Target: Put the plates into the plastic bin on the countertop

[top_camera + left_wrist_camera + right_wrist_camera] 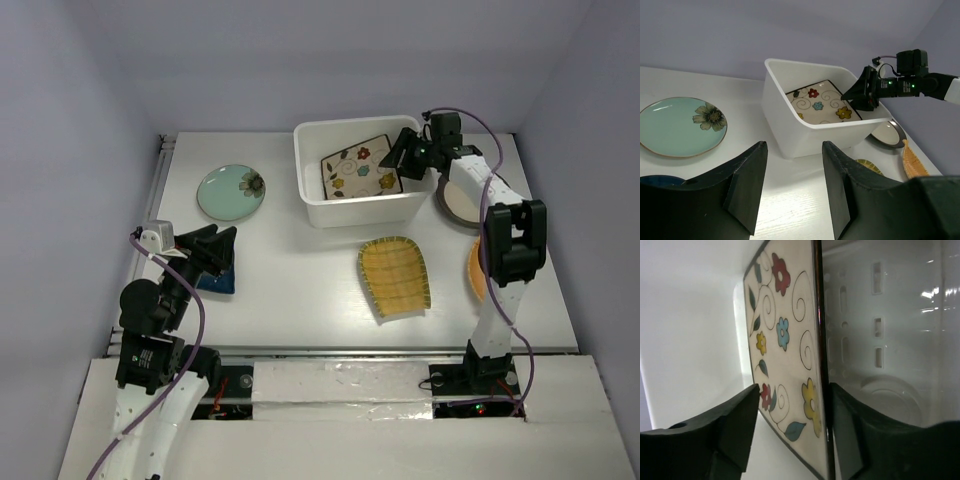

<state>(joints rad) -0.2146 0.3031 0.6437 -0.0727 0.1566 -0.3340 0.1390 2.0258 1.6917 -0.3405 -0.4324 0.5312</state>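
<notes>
Right hand (793, 387): fingers spread wide, straddling edge of cream square floral plate (355, 172); no clamp visible. Plate leans tilted inside plastic bin (360, 210), upper centre of top view. Bin holds 1 plate. Left hand (793, 145): open, holding nothing, lower left of top view, over small dark blue plate (218, 283) on surface (300, 280).

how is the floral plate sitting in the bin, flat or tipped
Tipped. The floral plate is inside the bin with one edge raised inside the open right gripper, and bare bin floor shows beyond that edge.
</notes>
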